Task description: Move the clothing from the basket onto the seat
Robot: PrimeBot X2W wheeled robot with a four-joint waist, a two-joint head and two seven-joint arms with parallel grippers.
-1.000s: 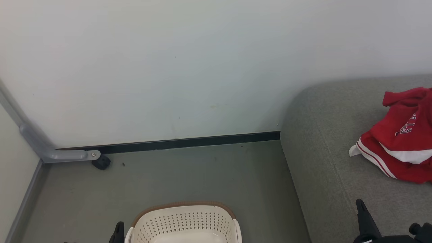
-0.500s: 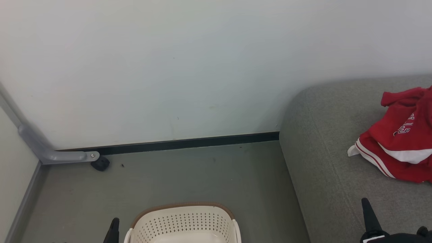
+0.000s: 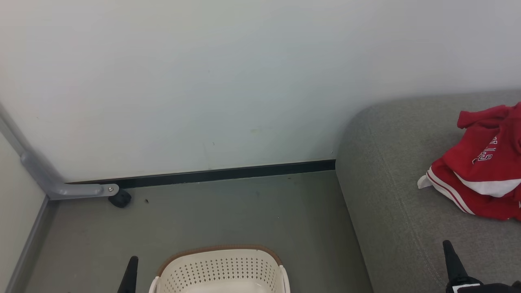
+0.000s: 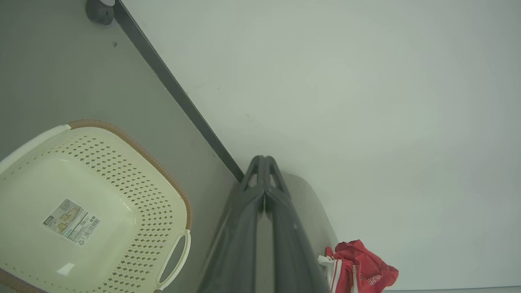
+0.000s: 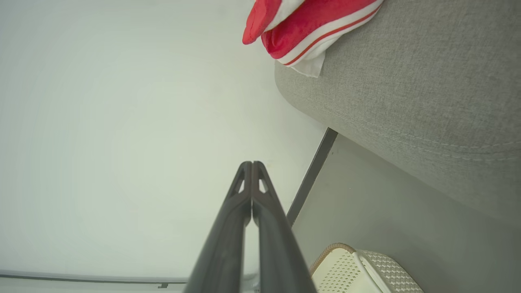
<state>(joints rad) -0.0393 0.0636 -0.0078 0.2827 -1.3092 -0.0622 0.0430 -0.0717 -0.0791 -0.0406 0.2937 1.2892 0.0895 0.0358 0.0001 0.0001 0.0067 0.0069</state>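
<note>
On the seat (image 3: 386,195) lies the clothing (image 3: 484,175), the basket (image 4: 134,183) empty; left claw (image 4: 263,158) and right claw (image 5: 251,163), both closed on nothing, probably need only retreat.

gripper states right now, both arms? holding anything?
Left gripper: shut, holding nothing.
Right gripper: shut, holding nothing.

From my station I see a plain pale wall (image 3: 203,81) across the top of the head view, with a few faint marks low down. A black skirting strip (image 3: 228,173) runs along its foot, where it meets the grey-green floor (image 3: 228,211). At the left, a grey metal bar (image 3: 81,189) slants down the wall and bends flat along the skirting, with a screw at its end. A small black round foot (image 3: 121,199) sits on the floor just under that end, with a dark speck (image 3: 146,200) near it. A second pale wall (image 3: 16,219) closes the left corner, edged by a grey strip (image 3: 34,240).
</note>
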